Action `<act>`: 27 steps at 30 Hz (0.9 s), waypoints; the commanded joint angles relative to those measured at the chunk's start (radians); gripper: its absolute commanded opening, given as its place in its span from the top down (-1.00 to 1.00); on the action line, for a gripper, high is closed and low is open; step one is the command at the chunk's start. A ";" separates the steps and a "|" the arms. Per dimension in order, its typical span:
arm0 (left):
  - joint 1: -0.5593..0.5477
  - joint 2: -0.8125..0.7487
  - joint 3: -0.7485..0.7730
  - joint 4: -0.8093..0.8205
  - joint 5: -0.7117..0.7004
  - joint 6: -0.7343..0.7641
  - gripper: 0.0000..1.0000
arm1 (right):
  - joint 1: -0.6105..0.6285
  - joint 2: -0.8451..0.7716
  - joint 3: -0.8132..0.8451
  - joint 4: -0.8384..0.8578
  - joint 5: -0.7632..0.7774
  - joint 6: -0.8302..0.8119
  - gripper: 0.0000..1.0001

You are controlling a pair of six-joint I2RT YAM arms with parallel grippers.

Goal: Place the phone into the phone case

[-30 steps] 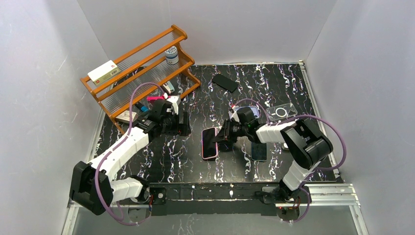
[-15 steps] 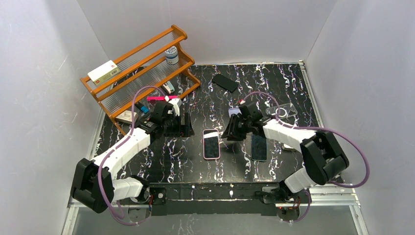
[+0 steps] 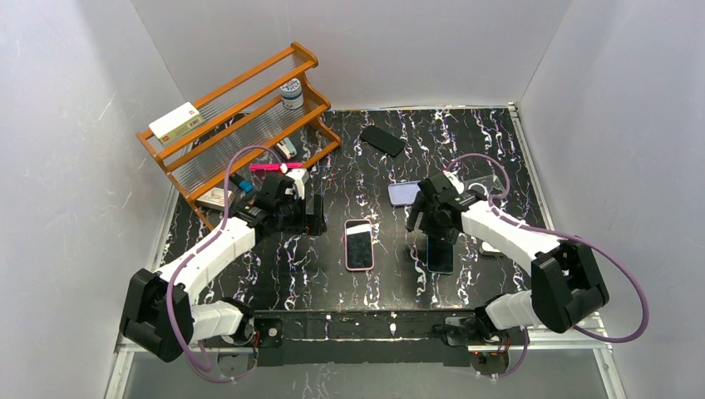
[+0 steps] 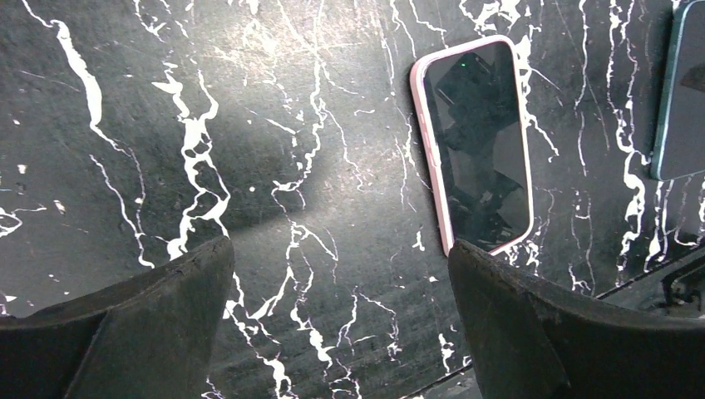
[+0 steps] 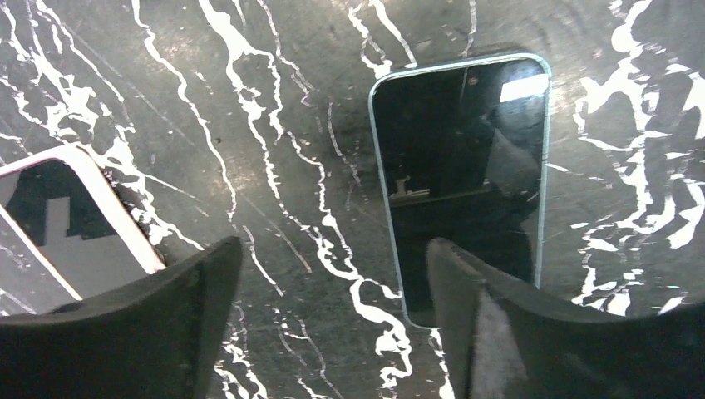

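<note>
Since the earlier frame the right gripper has let go of the pink-cased phone, which it was holding tilted, and has swung away to its own right side. It now hangs over a second phone, a dark one with a pale blue-green rim. Its jaws are wide and hold nothing, as the right wrist view shows. The left gripper has hardly moved. It hovers just beside the pink-cased phone, on that phone's left, with its jaws also wide and empty.

The pink-cased phone lies flat and screen up on the black marble-patterned table, between the two grippers and touching neither. In the left wrist view the pink rim goes evenly around the screen, so I judge that this phone is seated in its case and the insertion step is finished, or nearly finished.

If any corner is not fully in, which I cannot tell from here, the next move calls for a light press from above. Otherwise the second phone seems to be the next target. A lilac case lies near it, further from the arm bases. That phone lies flat, so the fingers must come down on both long edges to lift it.
</note>
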 commanded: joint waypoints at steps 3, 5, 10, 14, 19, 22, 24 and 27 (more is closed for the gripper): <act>-0.004 -0.018 0.028 -0.024 -0.052 0.037 -0.96 | -0.030 -0.019 0.051 -0.025 0.074 -0.049 -0.97; -0.004 -0.023 0.026 -0.022 -0.043 0.037 -0.96 | -0.034 0.000 0.077 0.000 0.060 -0.032 -0.97; -0.004 -0.038 0.028 -0.018 -0.048 0.042 -0.96 | -0.061 0.116 0.207 0.007 0.100 0.114 -0.81; -0.004 -0.067 0.026 -0.018 -0.064 0.040 -0.96 | -0.091 0.215 0.311 -0.010 0.101 0.265 -0.64; -0.004 -0.099 0.030 -0.022 -0.100 0.038 -0.96 | -0.133 0.322 0.405 -0.063 0.092 0.435 -0.34; -0.004 -0.120 0.028 -0.022 -0.103 0.036 -0.96 | -0.162 0.367 0.442 -0.092 0.083 0.502 -0.21; -0.004 -0.127 0.028 -0.023 -0.110 0.037 -0.96 | -0.180 0.400 0.478 -0.131 0.059 0.541 -0.12; -0.004 -0.140 0.028 -0.023 -0.111 0.039 -0.96 | -0.194 0.433 0.522 -0.198 0.045 0.588 0.05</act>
